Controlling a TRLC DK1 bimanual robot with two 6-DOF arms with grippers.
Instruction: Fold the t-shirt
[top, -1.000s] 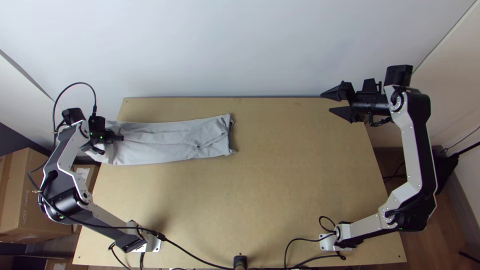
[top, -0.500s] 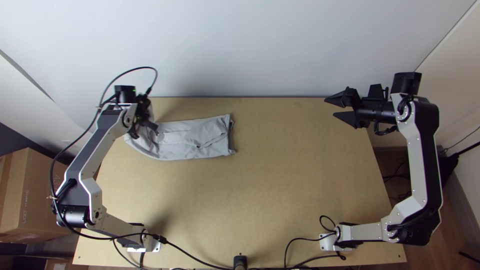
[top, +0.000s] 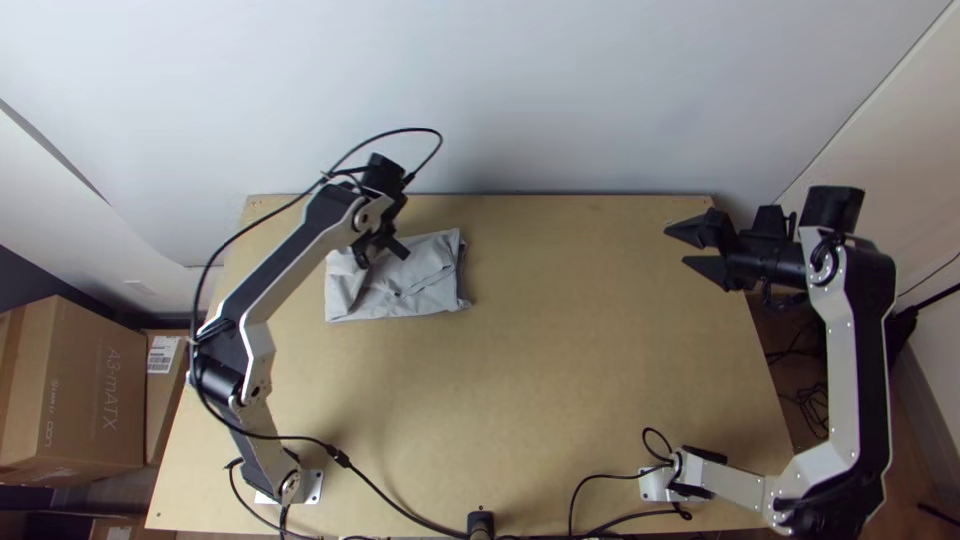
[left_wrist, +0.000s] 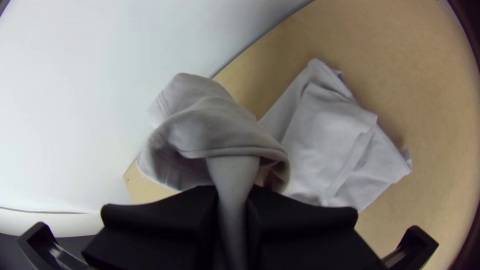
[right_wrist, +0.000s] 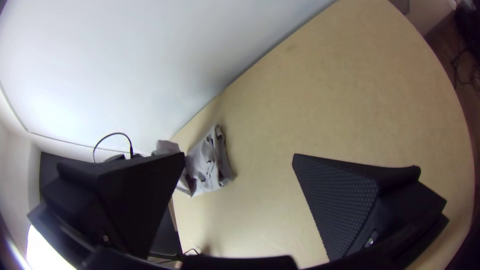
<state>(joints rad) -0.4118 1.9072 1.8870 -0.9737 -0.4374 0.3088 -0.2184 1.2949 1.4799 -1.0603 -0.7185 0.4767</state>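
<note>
Left pincer (top: 384, 250) round t-shirt (top: 425, 280), box (top: 92, 392) beside table (top: 560, 380).

This looks like a small robotics workspace in the corner of an ordinary indoor room; whether the room belongs to a home, an office or a lab, I cannot tell. Two robot arms, a left arm (top: 285, 270) and a right arm (top: 843, 350), stand on metal base plates (top: 312, 487) at the near side of a plain wooden table (top: 560, 380), with black cables (top: 385, 500) along its near edge. A bare white wall (top: 560, 90) rises at the far side. Cardboard boxes (top: 75, 390) are piled on the left, one bearing a white label (top: 163, 353). On the right are brown wood-look flooring (top: 912, 470) and loose dark wires (top: 815, 405).
</note>
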